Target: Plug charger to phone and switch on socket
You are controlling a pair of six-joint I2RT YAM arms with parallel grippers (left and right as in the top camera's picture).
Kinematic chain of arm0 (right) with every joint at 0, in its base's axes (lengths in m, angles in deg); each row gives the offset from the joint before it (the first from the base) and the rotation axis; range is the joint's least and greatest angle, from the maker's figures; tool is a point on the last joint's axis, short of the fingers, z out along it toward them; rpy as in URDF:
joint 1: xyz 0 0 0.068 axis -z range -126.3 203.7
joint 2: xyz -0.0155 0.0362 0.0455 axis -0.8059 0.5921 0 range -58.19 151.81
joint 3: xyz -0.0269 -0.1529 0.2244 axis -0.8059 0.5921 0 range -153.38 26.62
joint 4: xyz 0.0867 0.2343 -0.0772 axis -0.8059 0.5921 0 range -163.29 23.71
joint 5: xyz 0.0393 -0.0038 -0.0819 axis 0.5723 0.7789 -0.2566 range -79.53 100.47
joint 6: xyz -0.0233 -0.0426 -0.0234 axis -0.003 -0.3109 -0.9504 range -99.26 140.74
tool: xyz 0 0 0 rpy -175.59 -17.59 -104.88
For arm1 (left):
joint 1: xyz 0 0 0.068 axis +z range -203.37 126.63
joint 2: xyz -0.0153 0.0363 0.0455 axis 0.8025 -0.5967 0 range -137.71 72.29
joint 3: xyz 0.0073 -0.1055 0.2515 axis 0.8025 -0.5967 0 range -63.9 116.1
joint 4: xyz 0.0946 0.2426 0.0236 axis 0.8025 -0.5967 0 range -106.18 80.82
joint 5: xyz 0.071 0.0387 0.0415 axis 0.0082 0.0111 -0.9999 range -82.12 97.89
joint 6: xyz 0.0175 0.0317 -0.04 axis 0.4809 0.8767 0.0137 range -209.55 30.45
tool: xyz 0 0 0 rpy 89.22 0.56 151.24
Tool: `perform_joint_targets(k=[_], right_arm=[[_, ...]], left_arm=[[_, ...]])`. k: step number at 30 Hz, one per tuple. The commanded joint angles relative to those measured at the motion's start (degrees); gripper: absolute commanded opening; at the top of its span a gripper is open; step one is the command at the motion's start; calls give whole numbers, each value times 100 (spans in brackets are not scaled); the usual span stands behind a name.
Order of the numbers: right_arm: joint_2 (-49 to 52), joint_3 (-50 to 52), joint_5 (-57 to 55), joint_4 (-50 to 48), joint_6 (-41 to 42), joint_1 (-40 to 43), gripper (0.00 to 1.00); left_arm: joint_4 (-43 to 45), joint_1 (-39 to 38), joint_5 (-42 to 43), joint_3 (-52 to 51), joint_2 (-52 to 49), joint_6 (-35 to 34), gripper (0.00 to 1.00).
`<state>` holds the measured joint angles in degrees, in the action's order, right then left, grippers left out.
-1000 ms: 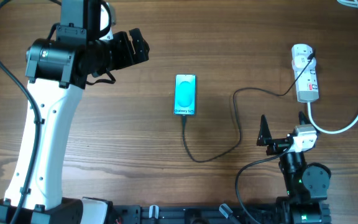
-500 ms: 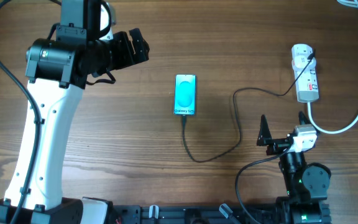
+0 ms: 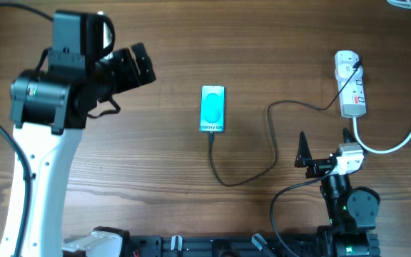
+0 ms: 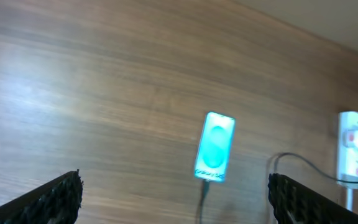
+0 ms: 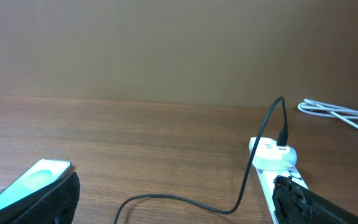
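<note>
The phone (image 3: 212, 108) lies face up mid-table, its cyan screen lit. The charger (image 3: 272, 135), a thin black cable, loops from the adapter on the white socket (image 3: 351, 89) round to the phone's near end. Its plug tip (image 3: 211, 138) sits at that end; I cannot tell whether it is seated. My left gripper (image 3: 143, 66) hovers open well to the phone's left, holding nothing. The left wrist view shows the phone (image 4: 215, 147) and socket (image 4: 351, 149) ahead of the open left gripper (image 4: 176, 205). My right gripper (image 3: 325, 147) stands open near the socket's lower end, with the phone (image 5: 30, 180) and socket (image 5: 272, 177) at either side of the right gripper (image 5: 179, 205).
A thick white lead (image 3: 398, 143) runs from the socket's lower end out to the right and up past the table's far right corner. The right arm's base (image 3: 348, 207) stands at the near edge, with its black cable (image 3: 280, 207) beside it.
The left arm has swung to the left, carrying its open gripper farther from the phone. The right arm, phone, cable and socket have not moved.
</note>
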<state>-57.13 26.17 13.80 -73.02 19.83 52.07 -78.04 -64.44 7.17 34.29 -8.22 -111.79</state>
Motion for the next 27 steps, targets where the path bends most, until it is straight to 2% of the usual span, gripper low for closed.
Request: perform_joint_targets(k=[1, 8, 12, 16, 19, 23, 27], right_arm=[[-79, 17, -79, -39, 94, -17, 100], [-79, 17, -79, -42, 94, -17, 100], [-79, 17, -79, -39, 94, -17, 100], [-79, 17, -79, -39, 92, -17, 100], [-79, 17, -79, -39, 92, -17, 100], [-79, 17, -79, -39, 94, -17, 100], [-79, 17, -79, -39, 92, -17, 100]], left_arm=[[273, 79, -520, -925, 522, -52, 100], [376, 767, -516, -2304, 1921, 98, 100], [1215, 863, -509, -3432, 2933, 1182, 100], [2573, 863, -514, -5064, 4234, 1781, 100], [2887, 905, -520, -5781, 5049, 1779, 100], [2752, 997, -463, -6192, 5976, 1711, 100], [2754, 997, -431, -6422, 6330, 1714, 100]])
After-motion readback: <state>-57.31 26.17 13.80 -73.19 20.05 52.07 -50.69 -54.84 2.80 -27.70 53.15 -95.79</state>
